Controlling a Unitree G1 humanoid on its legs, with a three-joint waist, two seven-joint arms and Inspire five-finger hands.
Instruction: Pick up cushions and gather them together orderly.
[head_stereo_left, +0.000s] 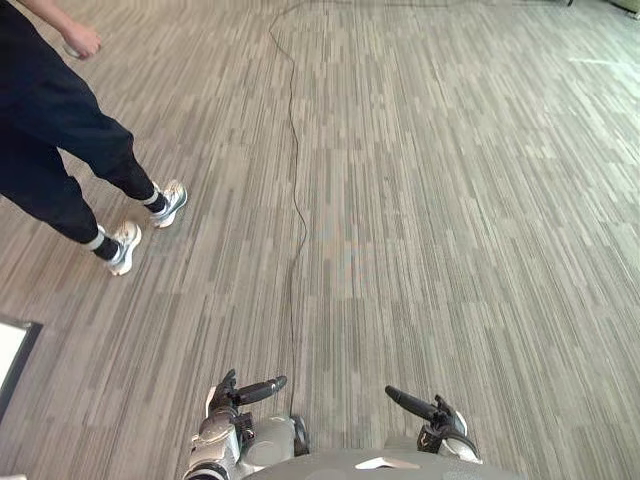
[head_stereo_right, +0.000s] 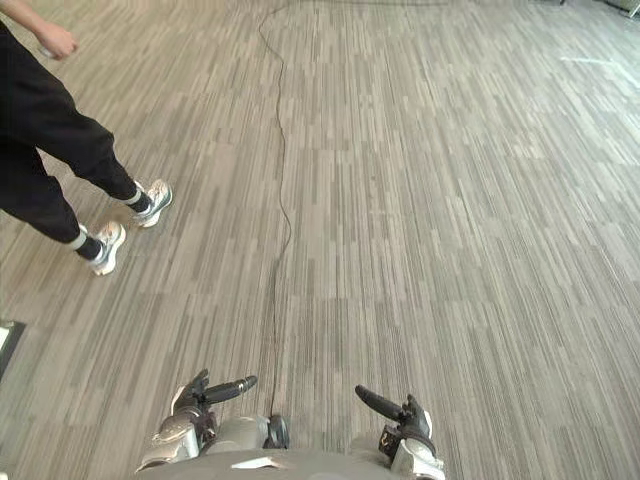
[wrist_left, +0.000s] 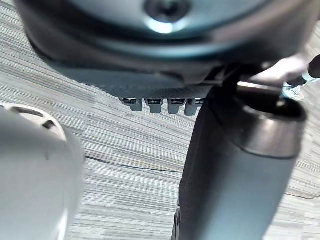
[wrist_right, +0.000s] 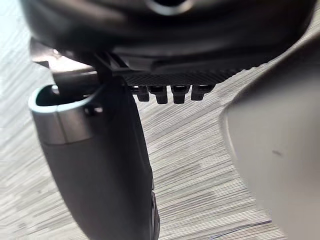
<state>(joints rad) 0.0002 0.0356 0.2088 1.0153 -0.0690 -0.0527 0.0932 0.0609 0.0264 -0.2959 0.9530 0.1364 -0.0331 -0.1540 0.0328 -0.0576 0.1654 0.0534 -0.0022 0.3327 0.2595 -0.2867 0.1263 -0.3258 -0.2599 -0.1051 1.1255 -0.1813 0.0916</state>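
My left hand (head_stereo_left: 238, 393) hangs low at the bottom of the left eye view, thumb stretched out, fingers relaxed and holding nothing. My right hand (head_stereo_left: 432, 411) hangs beside it in the same way, open and empty. In the left wrist view the left hand's thumb (wrist_left: 240, 170) stands over bare carpet, with the fingertips (wrist_left: 155, 104) in a row beyond it. The right wrist view shows the right hand's thumb (wrist_right: 100, 165) and fingertips (wrist_right: 172, 92) over carpet too. No cushion is in sight.
A person in dark trousers and pale trainers (head_stereo_left: 122, 245) walks at the upper left, about two steps ahead of me. A flat white thing with a dark edge (head_stereo_left: 12, 348) lies at the left border. Grey striped carpet (head_stereo_left: 450, 200) stretches ahead and to the right.
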